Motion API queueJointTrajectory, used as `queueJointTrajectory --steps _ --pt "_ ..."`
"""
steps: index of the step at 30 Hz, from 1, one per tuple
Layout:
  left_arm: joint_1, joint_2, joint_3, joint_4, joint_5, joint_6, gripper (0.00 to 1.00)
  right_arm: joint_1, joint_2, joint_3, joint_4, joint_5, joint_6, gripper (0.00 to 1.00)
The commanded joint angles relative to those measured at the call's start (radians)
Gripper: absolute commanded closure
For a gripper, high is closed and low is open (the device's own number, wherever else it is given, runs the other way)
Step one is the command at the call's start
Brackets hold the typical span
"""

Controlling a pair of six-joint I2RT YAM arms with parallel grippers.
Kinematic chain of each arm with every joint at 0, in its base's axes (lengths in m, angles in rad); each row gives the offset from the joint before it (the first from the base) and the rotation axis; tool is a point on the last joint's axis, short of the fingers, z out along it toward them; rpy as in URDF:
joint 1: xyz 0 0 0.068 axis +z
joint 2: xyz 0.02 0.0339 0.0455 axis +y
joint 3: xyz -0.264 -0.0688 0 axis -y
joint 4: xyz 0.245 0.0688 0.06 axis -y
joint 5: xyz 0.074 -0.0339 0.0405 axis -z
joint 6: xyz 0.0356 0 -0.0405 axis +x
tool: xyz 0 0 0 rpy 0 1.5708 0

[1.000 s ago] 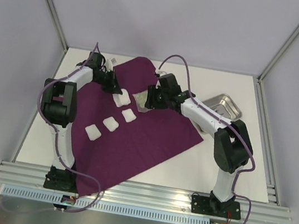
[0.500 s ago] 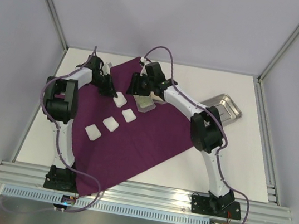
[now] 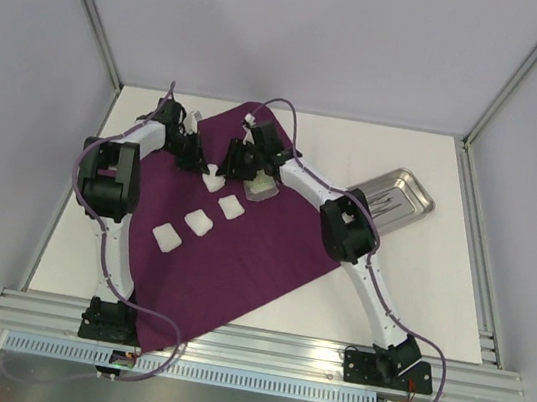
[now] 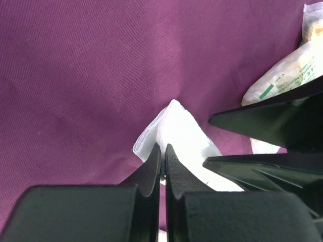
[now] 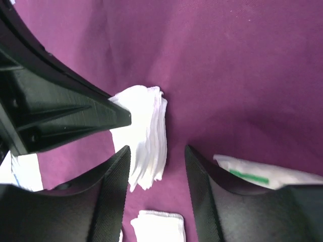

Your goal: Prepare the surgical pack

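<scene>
The deep-purple cloth (image 3: 272,242) lies spread flat on the table. Several white gauze squares lie on it in a slanted row; the farthest one (image 3: 216,180) sits between both grippers. My left gripper (image 4: 162,149) is shut on a raised edge of that gauze (image 4: 176,128). My right gripper (image 5: 156,151) hangs open right over the same gauze (image 5: 144,136), one finger on each side, its fingers (image 4: 272,121) close beside the left one. A clear packet (image 3: 262,189) lies on the cloth just to the right. The steel tray (image 3: 404,188) stands at the far right.
Other gauze squares (image 3: 232,207), (image 3: 199,221), (image 3: 167,237) lie nearer on the cloth. The two arms meet over the cloth's far corner, near the back wall. White tabletop shows on either side of the cloth.
My right gripper has swung left, away from the packet, which stays on the cloth, and now hangs over the gauze. The left gripper has stayed shut and barely moved.
</scene>
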State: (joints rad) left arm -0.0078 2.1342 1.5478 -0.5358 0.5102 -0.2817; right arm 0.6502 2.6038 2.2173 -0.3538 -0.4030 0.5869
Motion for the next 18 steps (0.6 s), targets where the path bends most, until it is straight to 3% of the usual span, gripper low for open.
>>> queueJointTrajectory --steps 1,10,18 --pt "-0.001 0.004 0.038 -0.001 -0.006 0.029 1.00 0.005 0.061 0.061 0.018 -0.043 0.066 0.53" --pt "-0.001 0.010 0.046 -0.007 -0.021 0.027 1.00 0.005 0.101 0.059 0.004 -0.069 0.132 0.62" --pt "-0.003 0.027 0.057 -0.012 -0.033 0.030 1.00 0.011 0.124 0.061 0.021 -0.134 0.182 0.62"
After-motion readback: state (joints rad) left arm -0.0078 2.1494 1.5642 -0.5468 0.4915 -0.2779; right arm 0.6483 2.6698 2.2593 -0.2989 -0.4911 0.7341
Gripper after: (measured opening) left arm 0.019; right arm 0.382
